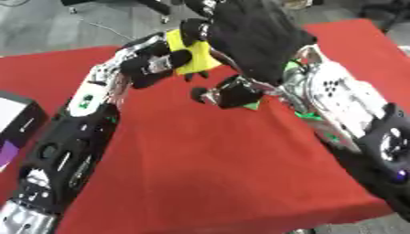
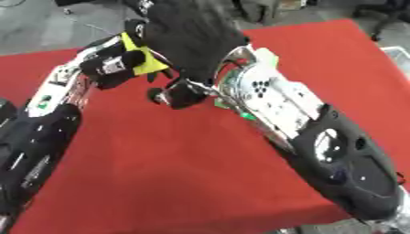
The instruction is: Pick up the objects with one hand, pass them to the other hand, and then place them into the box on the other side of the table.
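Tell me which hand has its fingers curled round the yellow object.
The left hand, coming in from the view's left: its fingers wrap the yellow object. The right hand is above and beside it, back to the camera.

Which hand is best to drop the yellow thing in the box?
Probably the left. The left hand curls round the yellow object, and the box sits on that arm's side. The right hand is farther from it.

red-covered counter (image 1: 208,173) fills foreground; grey floor (image 1: 48,27) beyond far edge, thin cable (image 1: 112,29) trailing across it, dark furniture legs (image 1: 160,11) above.
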